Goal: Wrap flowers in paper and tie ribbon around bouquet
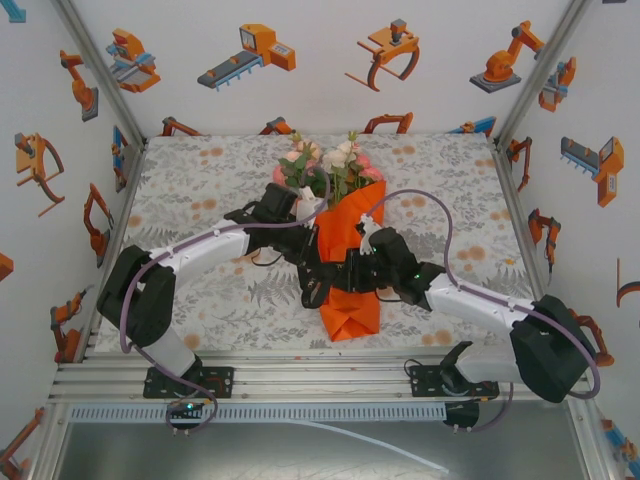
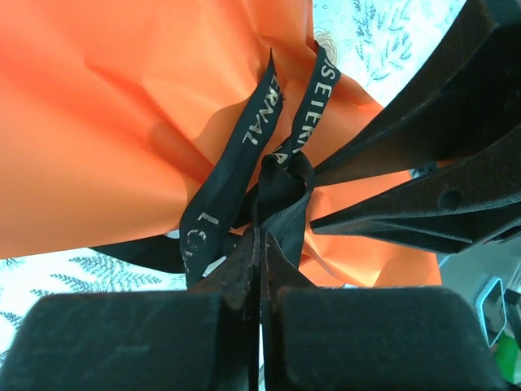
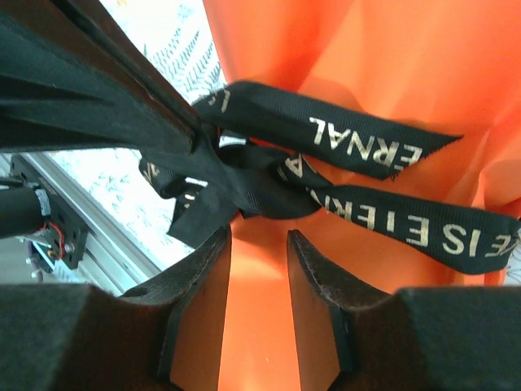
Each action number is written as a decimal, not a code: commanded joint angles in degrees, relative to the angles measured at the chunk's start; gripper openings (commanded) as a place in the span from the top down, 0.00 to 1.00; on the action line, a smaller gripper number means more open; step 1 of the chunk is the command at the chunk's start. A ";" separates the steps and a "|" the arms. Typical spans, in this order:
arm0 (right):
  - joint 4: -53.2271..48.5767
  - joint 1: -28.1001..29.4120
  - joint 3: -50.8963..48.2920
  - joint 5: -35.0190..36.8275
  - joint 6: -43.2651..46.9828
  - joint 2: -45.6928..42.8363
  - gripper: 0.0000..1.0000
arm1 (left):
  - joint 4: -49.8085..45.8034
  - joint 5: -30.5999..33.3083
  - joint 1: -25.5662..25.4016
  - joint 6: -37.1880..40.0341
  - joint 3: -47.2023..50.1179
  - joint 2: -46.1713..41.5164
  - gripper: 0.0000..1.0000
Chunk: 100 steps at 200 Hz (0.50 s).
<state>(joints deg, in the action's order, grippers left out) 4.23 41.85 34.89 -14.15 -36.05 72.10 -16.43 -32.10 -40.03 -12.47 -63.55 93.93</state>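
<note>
The bouquet lies in the middle of the table, with pink and white flowers (image 1: 325,162) sprouting from the orange paper (image 1: 350,305) cone. A black ribbon (image 3: 366,147) with gold lettering is knotted around the paper (image 3: 383,57). Its two tails (image 2: 252,122) lie across the orange sheet (image 2: 98,122). My left gripper (image 2: 261,236) is shut, pinching the ribbon just below the knot (image 2: 283,183). My right gripper (image 3: 259,235) is open with bare orange paper showing between its fingers and the knot (image 3: 256,191) just past the tips. In the top view both grippers (image 1: 312,252) (image 1: 345,268) meet over the cone's waist.
The table wears a grey leaf-print cloth (image 1: 200,200). White walls with orange robot cartoons close in the back and both sides. An aluminium rail (image 1: 320,380) runs along the near edge, and the arms' purple-grey cables (image 1: 440,215) arch over the cloth.
</note>
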 commanded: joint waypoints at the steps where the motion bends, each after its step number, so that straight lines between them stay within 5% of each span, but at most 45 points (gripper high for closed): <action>1: 2.73 0.43 1.23 2.18 0.06 -1.69 0.67 | 1.27 -2.27 0.30 0.38 -1.15 -2.05 1.00; 62: 5.51 0.43 -3.16 9.53 13.62 -7.82 0.60 | 9.45 -3.35 1.01 -6.58 -0.02 -2.87 1.00; 100: 16.98 0.44 -9.38 5.33 27.08 -7.99 0.57 | 10.75 -2.71 1.32 -7.94 0.08 -2.34 1.00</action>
<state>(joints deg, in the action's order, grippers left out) 13.08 41.89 28.05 -7.64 -19.77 63.90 -8.23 -33.71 -39.20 -18.24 -63.53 92.82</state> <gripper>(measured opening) 0.431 0.007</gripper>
